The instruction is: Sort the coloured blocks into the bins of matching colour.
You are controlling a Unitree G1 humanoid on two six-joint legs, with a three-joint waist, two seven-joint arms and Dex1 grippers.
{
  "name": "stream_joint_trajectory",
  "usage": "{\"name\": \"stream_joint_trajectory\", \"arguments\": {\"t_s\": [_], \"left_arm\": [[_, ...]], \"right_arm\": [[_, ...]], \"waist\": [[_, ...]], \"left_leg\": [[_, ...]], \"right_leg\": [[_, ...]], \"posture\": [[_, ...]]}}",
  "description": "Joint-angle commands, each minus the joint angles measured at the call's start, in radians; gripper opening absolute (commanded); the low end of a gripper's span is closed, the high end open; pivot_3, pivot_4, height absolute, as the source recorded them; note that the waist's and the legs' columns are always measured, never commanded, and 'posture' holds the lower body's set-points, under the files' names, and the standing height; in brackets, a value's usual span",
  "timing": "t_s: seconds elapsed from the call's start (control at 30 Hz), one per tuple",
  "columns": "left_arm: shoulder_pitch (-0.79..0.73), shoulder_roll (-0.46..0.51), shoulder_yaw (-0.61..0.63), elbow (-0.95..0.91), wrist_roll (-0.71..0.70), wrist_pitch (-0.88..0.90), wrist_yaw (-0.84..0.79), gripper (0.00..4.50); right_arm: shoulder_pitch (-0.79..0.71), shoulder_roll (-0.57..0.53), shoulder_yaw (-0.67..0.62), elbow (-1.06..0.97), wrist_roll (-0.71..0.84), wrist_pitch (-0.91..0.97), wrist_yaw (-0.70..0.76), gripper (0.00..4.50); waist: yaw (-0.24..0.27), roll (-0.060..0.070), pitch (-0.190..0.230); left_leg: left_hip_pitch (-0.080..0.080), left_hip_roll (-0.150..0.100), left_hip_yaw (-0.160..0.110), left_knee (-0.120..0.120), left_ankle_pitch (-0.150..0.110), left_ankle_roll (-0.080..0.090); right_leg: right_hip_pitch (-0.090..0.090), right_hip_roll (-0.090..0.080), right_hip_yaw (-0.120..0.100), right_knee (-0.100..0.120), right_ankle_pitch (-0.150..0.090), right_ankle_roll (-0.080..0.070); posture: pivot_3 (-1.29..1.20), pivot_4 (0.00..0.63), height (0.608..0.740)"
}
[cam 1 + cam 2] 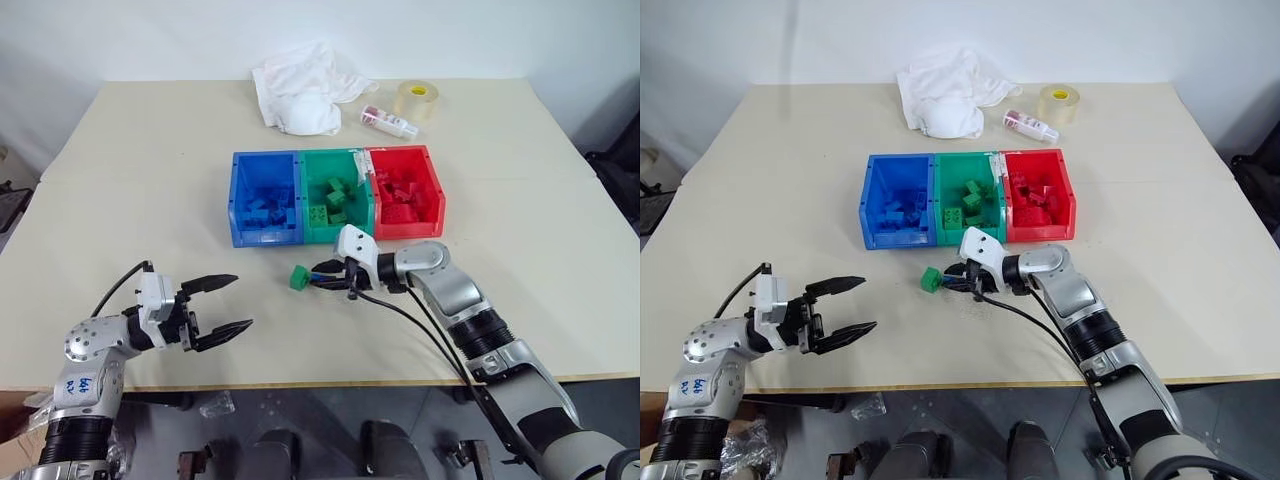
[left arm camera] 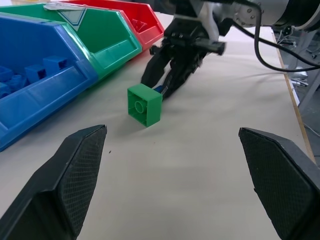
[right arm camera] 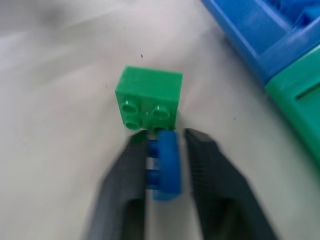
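On top of a plain cream table (image 1: 130,190) pushed up near a white wall, pretty much everything sits toward the middle and back. At the far edge there's a crumpled white cloth (image 1: 305,85), a small bottle with a pinkish label (image 1: 389,122) lying on its side, and a clear tape roll (image 1: 416,99).

Middle of the table has the three joined bins in a row: blue bin (image 1: 240,212), green bin (image 1: 312,178), red bin (image 1: 435,195). Each one already holds a pile of bricks in its own colour.

Just in front of the green bin, a green block (image 1: 299,277) sits on the table, tipped so its studs face sideways toward the right hand (image 1: 330,272). It's a chunky little square brick. Right beside it, that right hand is closing on a blue block (image 3: 165,165), a thin little piece between the two black fingers, almost touching the green one.

Left hand (image 1: 222,305) hovers over the near left edge of the table, fingers spread wide, nothing in them, well apart from the blocks.
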Motion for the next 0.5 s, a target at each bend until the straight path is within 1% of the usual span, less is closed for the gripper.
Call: {"name": "stream_joint_trajectory", "arguments": {"t_s": [0.03, 0.23, 0.3, 0.43, 0.5], "left_arm": [[0.003, 0.005, 0.017, -0.029, -0.022, -0.003, 0.000, 4.50], [-0.024, 0.000, 0.007, -0.003, -0.015, -0.008, -0.004, 4.50], [-0.031, -0.003, 0.005, 0.002, -0.014, -0.010, -0.005, 4.50], [-0.036, -0.005, 0.003, 0.005, -0.013, -0.013, -0.005, 4.50], [-0.035, -0.004, 0.004, 0.005, -0.013, -0.013, -0.004, 4.50]], "right_arm": [[-0.011, -0.019, -0.044, -0.100, 0.033, 0.027, 0.012, 0.01], [-0.115, -0.018, -0.092, -0.110, 0.052, 0.081, -0.003, 0.01], [-0.119, -0.026, -0.083, -0.108, 0.052, 0.087, 0.020, 0.01], [-0.073, -0.068, -0.032, -0.125, 0.032, 0.111, 0.080, 0.01], [-0.051, -0.078, -0.018, -0.136, 0.026, 0.136, 0.080, 0.36]], "waist": [[0.001, 0.000, 0.000], [0.001, 0.000, 0.000], [0.000, 0.000, 0.000], [0.004, 0.000, 0.000], [0.003, 0.000, 0.000]], "left_leg": [[0.000, 0.000, 0.000, 0.000, 0.000, 0.000], [0.000, 0.000, 0.000, 0.000, 0.000, 0.000], [0.000, 0.000, 0.000, 0.000, 0.000, 0.000], [0.000, 0.000, 0.000, -0.001, 0.000, 0.000], [0.000, -0.001, 0.000, 0.000, 0.000, 0.000]], "right_leg": [[0.000, 0.000, 0.000, 0.000, 0.000, 0.000], [0.000, 0.000, 0.000, 0.000, 0.000, 0.000], [0.000, 0.000, 0.000, 0.000, 0.000, 0.000], [0.000, 0.000, 0.000, 0.000, 0.000, 0.000], [0.000, 0.000, 0.000, 0.000, 0.000, 0.000]], "posture": [[0.00, 0.150, 0.740], [0.00, 0.150, 0.740], [0.00, 0.150, 0.740], [0.00, 0.150, 0.740], [0.00, 0.150, 0.740]]}}
